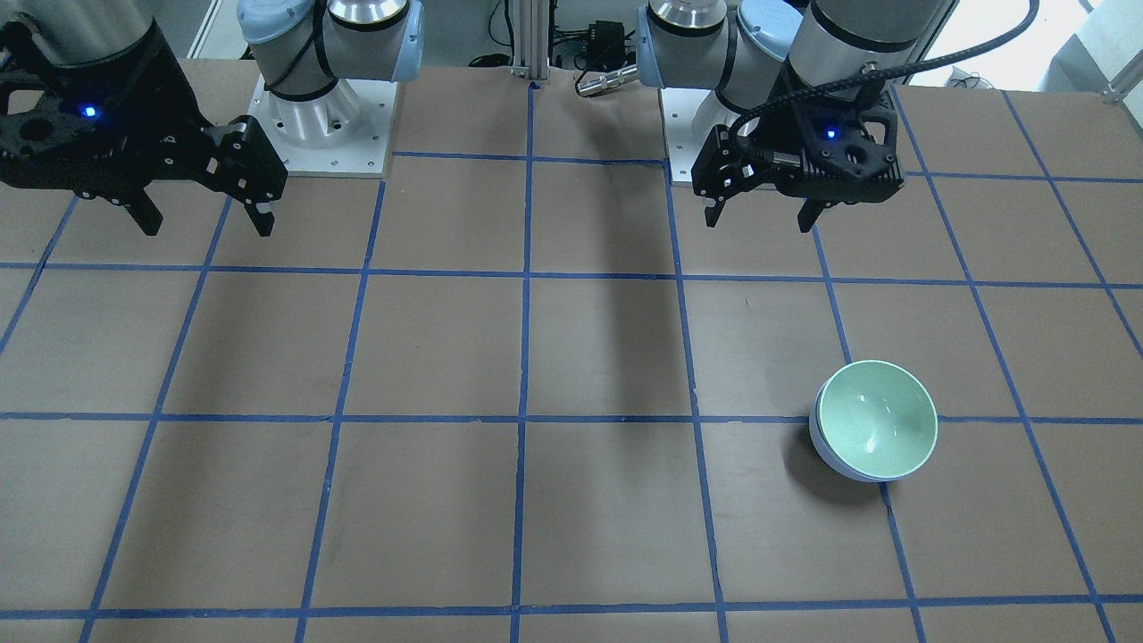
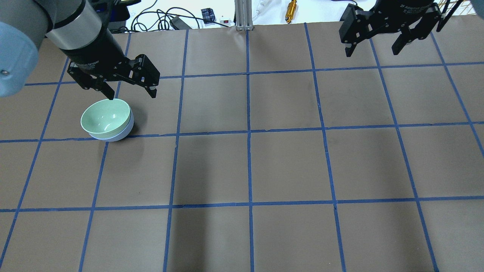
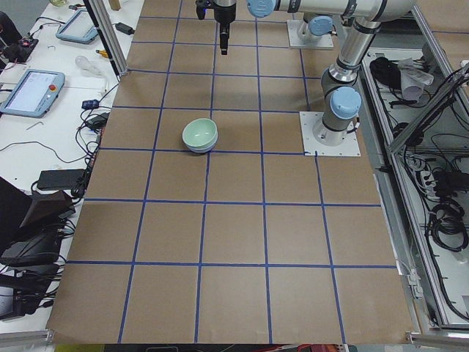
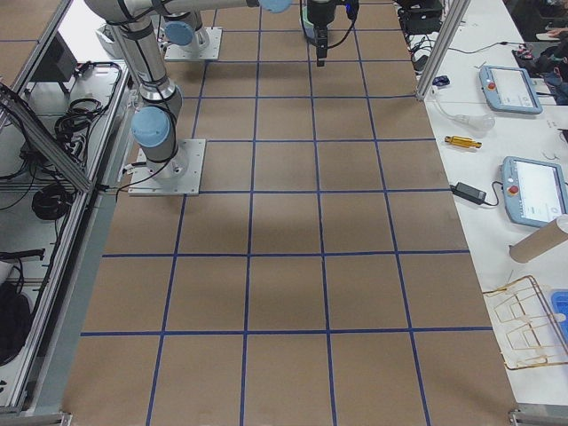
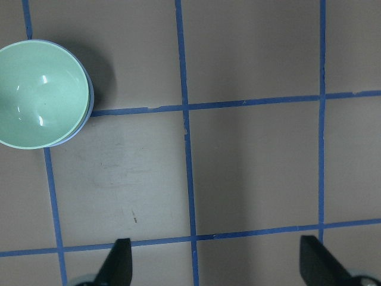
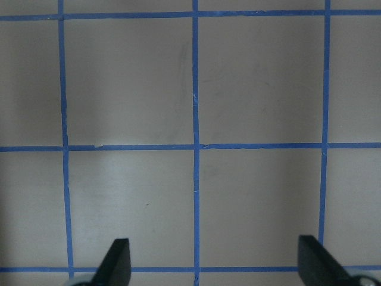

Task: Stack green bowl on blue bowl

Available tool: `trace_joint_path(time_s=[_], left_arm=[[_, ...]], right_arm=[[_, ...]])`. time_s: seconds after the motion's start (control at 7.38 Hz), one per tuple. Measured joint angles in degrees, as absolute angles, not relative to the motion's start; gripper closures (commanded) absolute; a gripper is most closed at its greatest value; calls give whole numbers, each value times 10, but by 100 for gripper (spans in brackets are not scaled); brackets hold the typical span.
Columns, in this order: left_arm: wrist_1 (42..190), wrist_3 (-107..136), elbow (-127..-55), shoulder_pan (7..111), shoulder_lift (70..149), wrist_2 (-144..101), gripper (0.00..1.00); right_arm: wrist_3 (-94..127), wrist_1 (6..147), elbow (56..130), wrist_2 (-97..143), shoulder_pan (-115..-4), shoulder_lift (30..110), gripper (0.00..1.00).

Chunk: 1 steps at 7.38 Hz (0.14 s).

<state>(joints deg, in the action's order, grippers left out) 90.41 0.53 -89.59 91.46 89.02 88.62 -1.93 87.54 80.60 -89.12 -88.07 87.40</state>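
The green bowl (image 1: 880, 415) sits nested inside the blue bowl (image 1: 826, 451), of which only a thin outer band shows below the green rim. The stack stands on the brown table on my left side; it also shows in the overhead view, green bowl (image 2: 106, 118) in blue bowl (image 2: 124, 133), and in the left wrist view (image 5: 38, 92). My left gripper (image 2: 132, 94) is open and empty, raised above the table, behind and beside the stack and apart from it. My right gripper (image 2: 371, 52) is open and empty, raised far off on the right side.
The table (image 2: 249, 166) is brown paper with a blue tape grid. The arm base plates (image 1: 326, 134) stand at the robot's edge. Cables and a brass part (image 2: 291, 6) lie beyond the far edge. Tablets (image 3: 29, 88) rest on a side bench.
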Motion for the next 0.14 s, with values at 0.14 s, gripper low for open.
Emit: trace_joint_path(time_s=[0.14], left_arm=[[901, 7, -894, 917, 893, 889, 0]], right_arm=[[-19, 875, 806, -891, -881, 874, 0]])
